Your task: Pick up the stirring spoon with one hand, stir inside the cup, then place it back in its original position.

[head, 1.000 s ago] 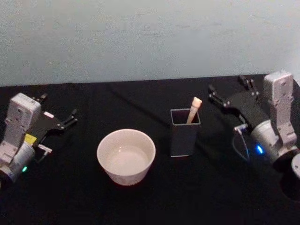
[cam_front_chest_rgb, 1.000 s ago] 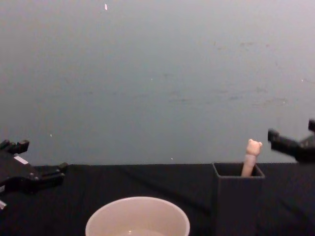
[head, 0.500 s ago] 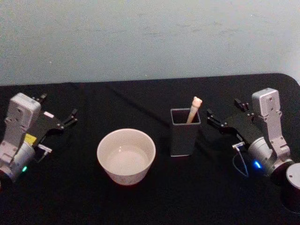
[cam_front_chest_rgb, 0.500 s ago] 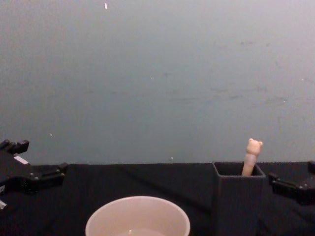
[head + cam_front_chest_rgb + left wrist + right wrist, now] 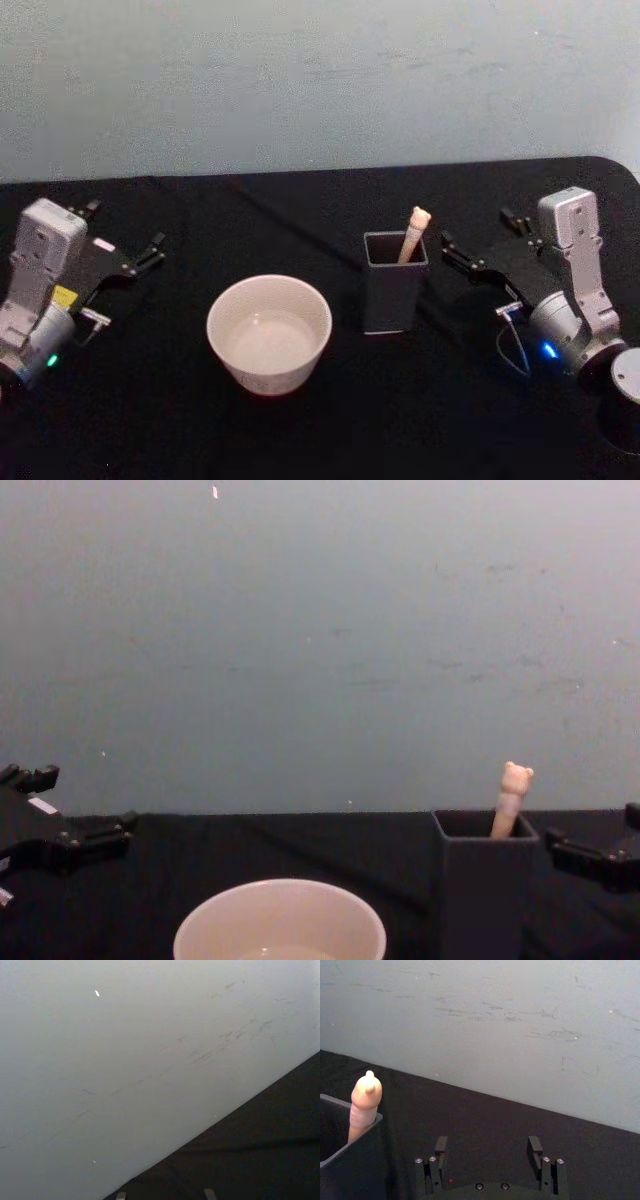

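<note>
The stirring spoon (image 5: pixel 413 232) stands in the dark square box holder (image 5: pixel 393 290), its bear-head top (image 5: pixel 516 777) poking above the rim. The cream-white cup (image 5: pixel 268 375) sits left of the holder with clear liquid in it. My right gripper (image 5: pixel 476 228) hovers just right of the holder, open and holding nothing, a short gap away from the spoon. In the right wrist view its two fingers (image 5: pixel 441 1145) stand apart, with the spoon (image 5: pixel 366 1102) off to one side. My left gripper (image 5: pixel 125 225) rests open at the far left.
A black cloth covers the table (image 5: pixel 320 430), which ends at a plain pale wall (image 5: pixel 320 80). The table's right corner (image 5: pixel 625 170) lies just behind the right arm. Bare cloth separates the cup from the left gripper.
Over the last second the right gripper came down and in toward the holder, and it has held nearly still for the last half second. The left arm, spoon and cup have not moved.
</note>
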### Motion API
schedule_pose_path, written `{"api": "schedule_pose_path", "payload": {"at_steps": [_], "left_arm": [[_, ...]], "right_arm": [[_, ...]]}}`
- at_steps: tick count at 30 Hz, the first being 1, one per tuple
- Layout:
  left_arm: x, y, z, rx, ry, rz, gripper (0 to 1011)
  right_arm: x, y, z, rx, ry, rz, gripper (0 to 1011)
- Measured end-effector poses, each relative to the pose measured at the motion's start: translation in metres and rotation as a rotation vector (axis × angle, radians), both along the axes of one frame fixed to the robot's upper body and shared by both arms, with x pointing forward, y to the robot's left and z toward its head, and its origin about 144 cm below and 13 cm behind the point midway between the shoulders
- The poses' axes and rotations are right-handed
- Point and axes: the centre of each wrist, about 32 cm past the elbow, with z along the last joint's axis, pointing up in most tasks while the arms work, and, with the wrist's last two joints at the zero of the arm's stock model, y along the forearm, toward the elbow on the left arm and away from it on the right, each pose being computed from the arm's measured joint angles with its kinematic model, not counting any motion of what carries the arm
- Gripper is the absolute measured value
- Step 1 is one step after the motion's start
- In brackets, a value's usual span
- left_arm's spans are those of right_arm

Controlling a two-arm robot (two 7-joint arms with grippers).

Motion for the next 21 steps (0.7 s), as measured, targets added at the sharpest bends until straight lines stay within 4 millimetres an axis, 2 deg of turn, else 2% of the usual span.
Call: {"api": "schedule_pose_path", "payload": {"at_steps": [21], "left_arm": [[0.0000,0.0000,0.0000,0.000,0.000,0.000,1001]], "right_arm": [[-0.0001,0.0001,0.0007,0.000,-0.005,0.001,1004]]}}
